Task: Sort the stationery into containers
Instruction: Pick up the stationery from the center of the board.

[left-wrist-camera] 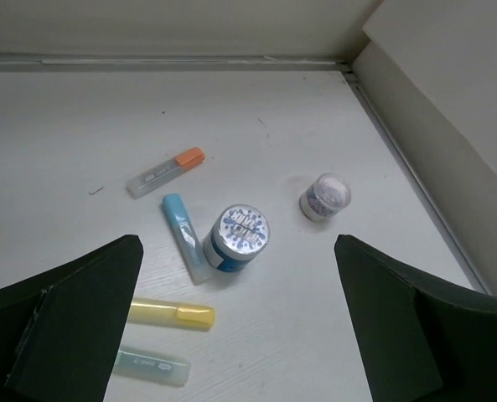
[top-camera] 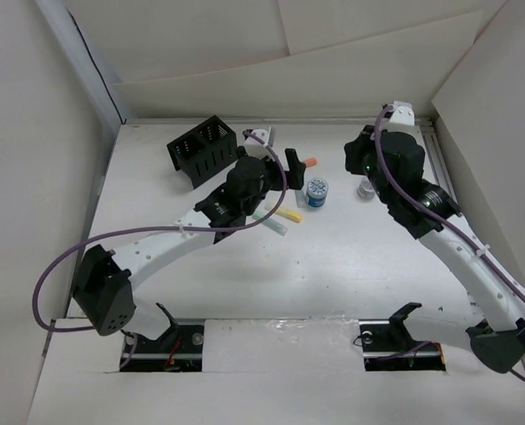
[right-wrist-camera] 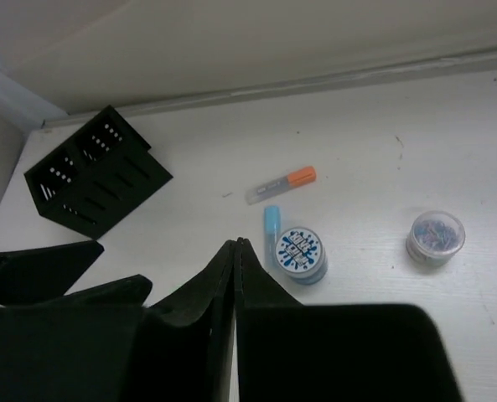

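The black slotted organiser (top-camera: 202, 149) (right-wrist-camera: 93, 180) stands at the back left. Loose on the table lie a grey stick with an orange tip (left-wrist-camera: 164, 172) (right-wrist-camera: 282, 186), a light blue stick (left-wrist-camera: 185, 237), a yellow stick (left-wrist-camera: 171, 314) and a pale green stick (left-wrist-camera: 152, 367). A round blue-and-white pot (left-wrist-camera: 236, 239) (top-camera: 316, 192) touches the light blue stick. My left gripper (left-wrist-camera: 240, 335) (top-camera: 275, 173) hovers open above the sticks, holding nothing. My right gripper (right-wrist-camera: 238, 244) (top-camera: 352, 158) is shut and empty, raised to the right of the pot.
A small clear-lidded jar (left-wrist-camera: 324, 197) (right-wrist-camera: 435, 237) (top-camera: 366, 189) stands right of the blue pot, under the right arm. White walls close the table at the back and both sides, and a rail runs along the right edge (left-wrist-camera: 407, 167).
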